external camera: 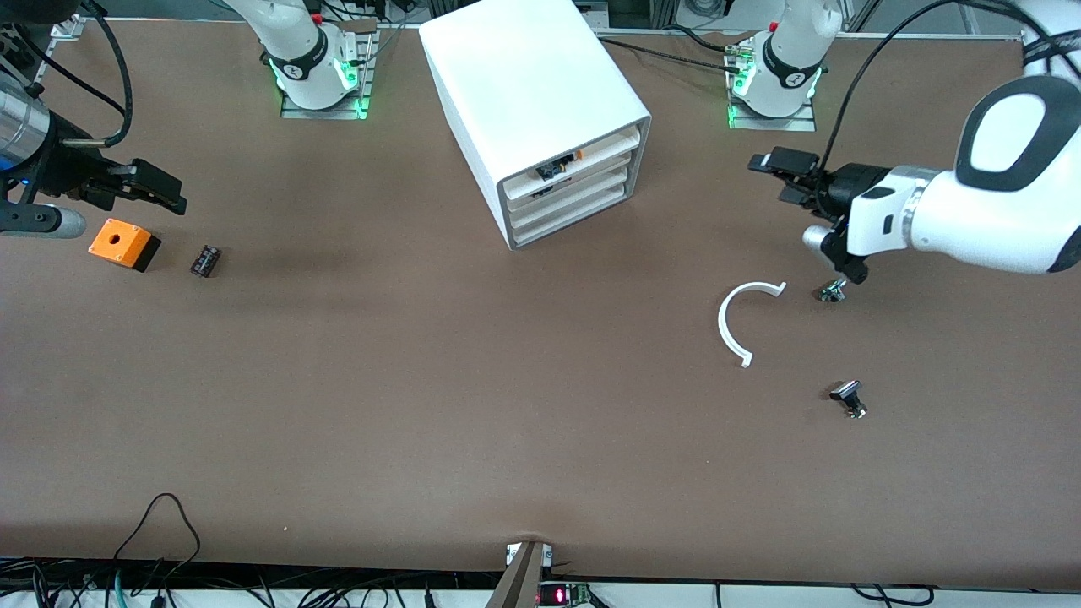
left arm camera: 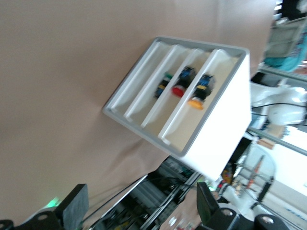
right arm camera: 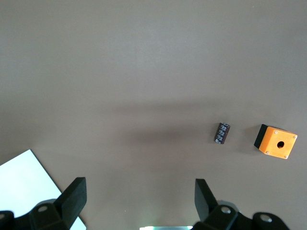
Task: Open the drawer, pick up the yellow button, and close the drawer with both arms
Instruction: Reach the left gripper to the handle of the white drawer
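Observation:
The white cabinet (external camera: 532, 93) stands between the two arm bases, its open front turned toward the left arm's end. Its uppermost drawer (external camera: 604, 149) (left arm camera: 211, 100) sits pushed in, level with the three below. In it lies the button (external camera: 557, 170) (left arm camera: 200, 91), with a yellow-orange cap on a black and blue body. My left gripper (external camera: 767, 179) (left arm camera: 141, 208) hangs open in front of the cabinet, a good way off, holding nothing. My right gripper (external camera: 173, 194) (right arm camera: 140, 199) is open and empty above the table at the right arm's end, near the orange box.
An orange box with a hole (external camera: 124, 243) (right arm camera: 276, 141) and a small black block (external camera: 205, 260) (right arm camera: 221, 132) lie below the right gripper. A white curved strip (external camera: 733, 325), a small metal part (external camera: 832, 291) and a black knob (external camera: 849, 399) lie at the left arm's end. Lower drawers hold red and green buttons.

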You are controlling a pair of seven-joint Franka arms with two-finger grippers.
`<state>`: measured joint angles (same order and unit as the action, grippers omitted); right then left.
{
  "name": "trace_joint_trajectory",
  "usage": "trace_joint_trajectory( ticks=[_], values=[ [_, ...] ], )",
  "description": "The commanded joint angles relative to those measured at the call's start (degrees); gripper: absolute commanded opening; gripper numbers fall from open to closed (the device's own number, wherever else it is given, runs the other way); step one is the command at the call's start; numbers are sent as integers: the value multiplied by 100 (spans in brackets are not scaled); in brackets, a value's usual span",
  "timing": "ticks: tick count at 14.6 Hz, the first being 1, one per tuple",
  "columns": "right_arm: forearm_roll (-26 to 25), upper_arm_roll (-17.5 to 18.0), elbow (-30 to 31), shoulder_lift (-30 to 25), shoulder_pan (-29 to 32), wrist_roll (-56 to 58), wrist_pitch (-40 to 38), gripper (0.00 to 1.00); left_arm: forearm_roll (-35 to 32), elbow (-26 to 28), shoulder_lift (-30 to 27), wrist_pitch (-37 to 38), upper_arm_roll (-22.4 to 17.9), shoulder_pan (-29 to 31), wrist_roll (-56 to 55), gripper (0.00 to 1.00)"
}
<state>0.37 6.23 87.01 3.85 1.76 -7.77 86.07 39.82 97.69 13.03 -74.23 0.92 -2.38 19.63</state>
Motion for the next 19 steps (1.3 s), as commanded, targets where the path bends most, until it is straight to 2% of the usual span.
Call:
trace_joint_trajectory(
  ticks=[1, 3, 7, 11, 13, 17, 19],
  values=[
    [113, 19, -18, -15, 26, 100, -72, 100, 622, 714, -47, -424, 48, -52, 733, 99],
    [113, 19, -18, -15, 26, 100, -72, 100, 929, 1100, 6, -548, 153, -70, 1025, 99],
    [113, 10, -18, -15, 26, 74, -72, 100, 1967, 2050, -2, -1398, 723, -79, 1675, 99],
    [113, 19, -18, -15, 35, 47, -72, 100, 2635, 2604, 24, -1823, 971, -87, 2570, 96],
    [113, 19, -18, -24, 26, 47, -81, 100, 2811, 2885, 59, -1945, 1067, -79, 3106, 92],
    [113, 19, -18, -24, 35, 38, -81, 100, 2962, 3177, 138, -2148, 1436, -87, 3513, 73],
    [113, 19, -18, -24, 26, 47, -90, 100, 2962, 3177, 226, -2183, 1551, -88, 3513, 73]
  ],
)
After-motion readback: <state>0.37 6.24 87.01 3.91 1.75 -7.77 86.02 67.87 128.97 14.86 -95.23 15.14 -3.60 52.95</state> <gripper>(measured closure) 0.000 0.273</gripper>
